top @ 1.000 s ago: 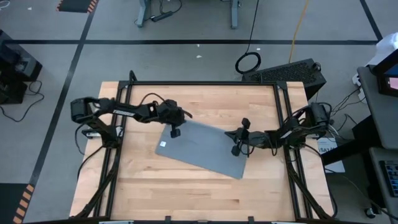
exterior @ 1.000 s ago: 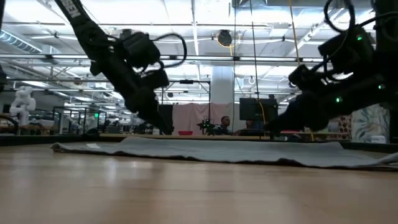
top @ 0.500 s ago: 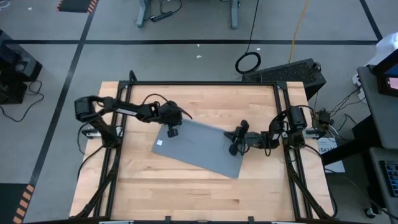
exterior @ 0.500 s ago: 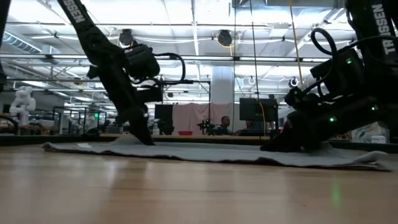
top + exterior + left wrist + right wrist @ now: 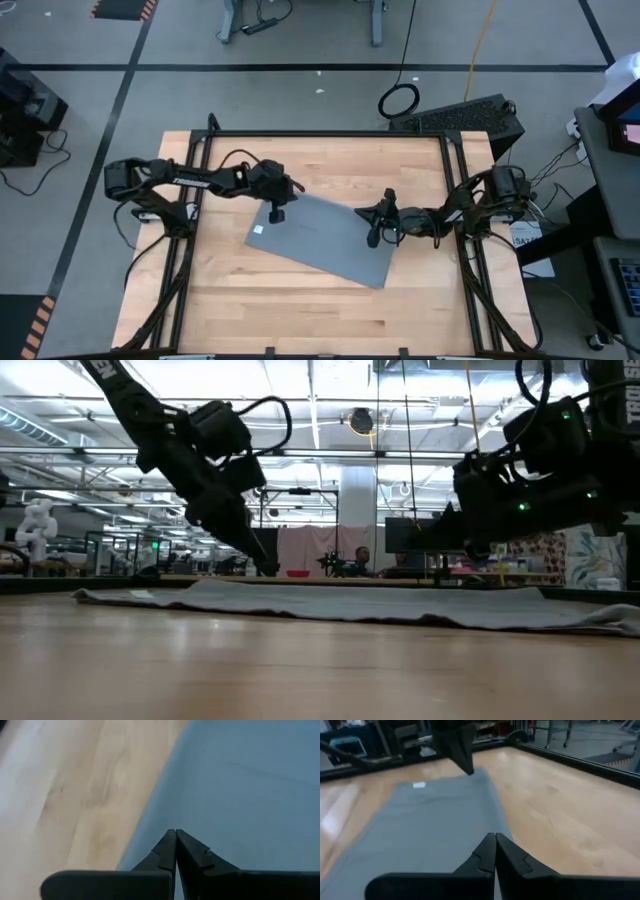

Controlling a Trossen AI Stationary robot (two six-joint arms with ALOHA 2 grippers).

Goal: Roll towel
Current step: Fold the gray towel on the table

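High view: towel (image 5: 322, 238) lies flat mid-table (image 5: 300, 310), long axis diagonal from far-left to near-right. Left gripper (image 5: 279, 212), jaws closed, at its far-left corner; right gripper (image 5: 373, 238), jaws closed, above its right end.

The towel (image 5: 325, 238) is a plain grey-blue with no pattern, save one small white tag (image 5: 262, 230) near its corner by the left end effector (image 5: 278, 214). Under the towel, the desk (image 5: 310, 310) is pale blond wood in long butcher-block strips, edged by a black frame (image 5: 325, 133). Both the left end effector and the right end effector (image 5: 374, 237) are black. Beyond the desk, the floor (image 5: 300, 90) is grey with black lines, and what may be an orange-and-black hazard stripe (image 5: 38, 322) sits off the desk's left side.
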